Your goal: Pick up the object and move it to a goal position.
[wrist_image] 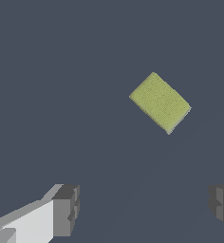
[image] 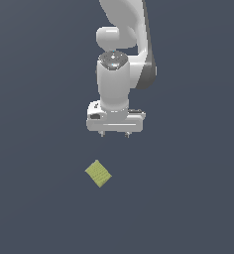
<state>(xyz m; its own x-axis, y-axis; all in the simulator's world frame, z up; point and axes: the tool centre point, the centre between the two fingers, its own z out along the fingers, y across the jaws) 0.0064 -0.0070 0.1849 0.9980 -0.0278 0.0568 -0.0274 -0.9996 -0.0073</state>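
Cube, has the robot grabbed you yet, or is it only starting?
Only starting. Nothing looks done: the cube lies on the floor, untouched. In hand: the pincer hangs open, apart from the cube, its fingers spread wide. Left: line up, lower, close, lift, and carry the cube to the goal.

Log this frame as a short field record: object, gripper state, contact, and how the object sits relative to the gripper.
object: yellow-green cube, lying on the dark surface
orientation: turned at an angle to the gripper's fingers
gripper: open, holding nothing
fingers: spread wide in the wrist view
contact: none; cube apart from the gripper
grasp: not yet made
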